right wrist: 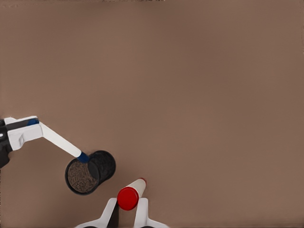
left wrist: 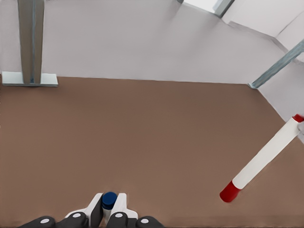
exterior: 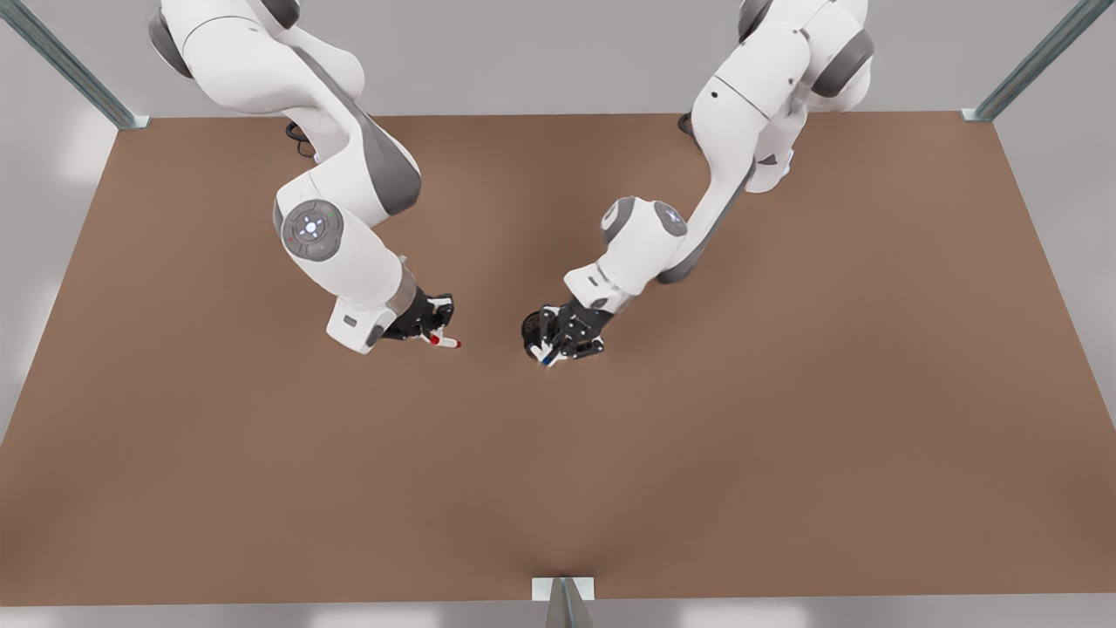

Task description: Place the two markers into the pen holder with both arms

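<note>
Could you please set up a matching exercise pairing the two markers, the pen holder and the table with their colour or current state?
1. red-capped marker
2. blue-capped marker
3. pen holder
4. table

a. brown, bare surface
b. held by the left gripper, tip at the holder's rim
c. black mesh cup, standing
d. held by the right gripper

Pairs: 1-d, 2-b, 3-c, 4-a

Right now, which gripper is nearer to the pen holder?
Left. The left gripper holds the blue-capped marker right over the pen holder. The right gripper holds the red-capped marker farther off, beside it.
</note>
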